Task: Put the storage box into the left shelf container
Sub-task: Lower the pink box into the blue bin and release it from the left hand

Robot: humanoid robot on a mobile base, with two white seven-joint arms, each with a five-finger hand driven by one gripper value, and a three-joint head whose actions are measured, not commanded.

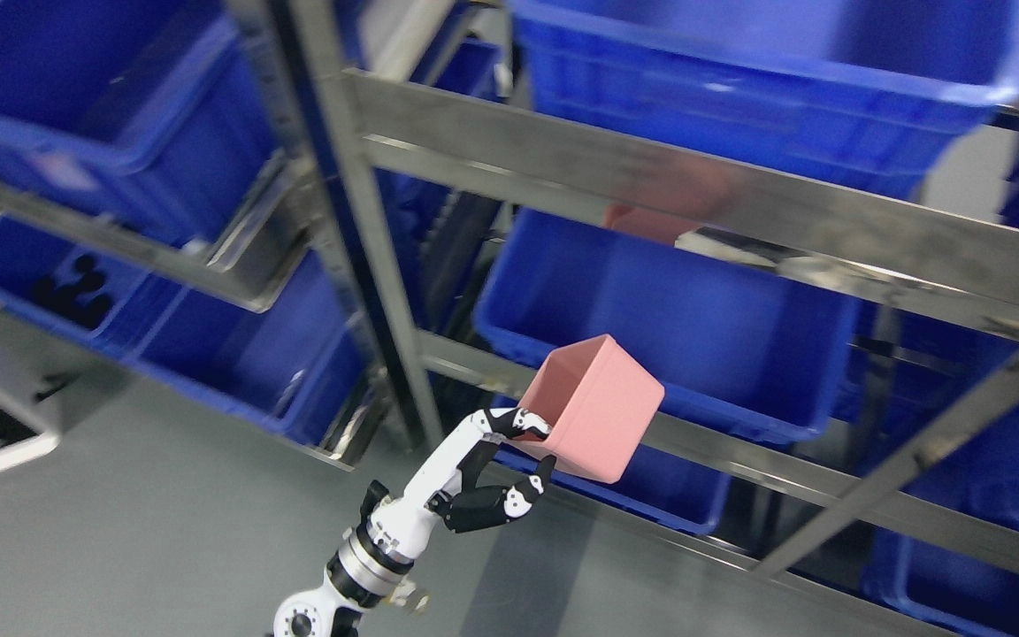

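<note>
- Here, the fingers (527,423) of my left hand (496,464) pinch the pink storage box (602,411): upper digits hooked over its near rim, a lower digit pressed under its bottom corner
- The left arm (368,553) enters at the bottom edge, left of the middle, and reaches up and to the right; my right hand is out of view
- The storage box is held in the air, in front of the steel shelf rail (739,464) and overlapping the front lip of the middle blue bin (678,327); it touches nothing but the fingers, as far as I can tell
- Orientation: the box is tilted, its open mouth facing up and toward the left, its closed bottom toward the lower right; it is close to a cube, so I read no clear long axis, only the mouth-to-bottom line slanting from upper left to lower right
- Step in hand, by my judgement: transport, with the box carried and not yet released
- The left shelf container (253,354) is the middle blue bin right behind the box, to the right of the upright steel post (377,265); some dark items lie in a neighbouring bin further left
- Next move, as I judge it: move the arm forward to the middle blue bin, level the box over the container's opening, lower, then spread the fingers
- Risk: the pinch is at one edge only, so the box could pivot or clip the post
</note>
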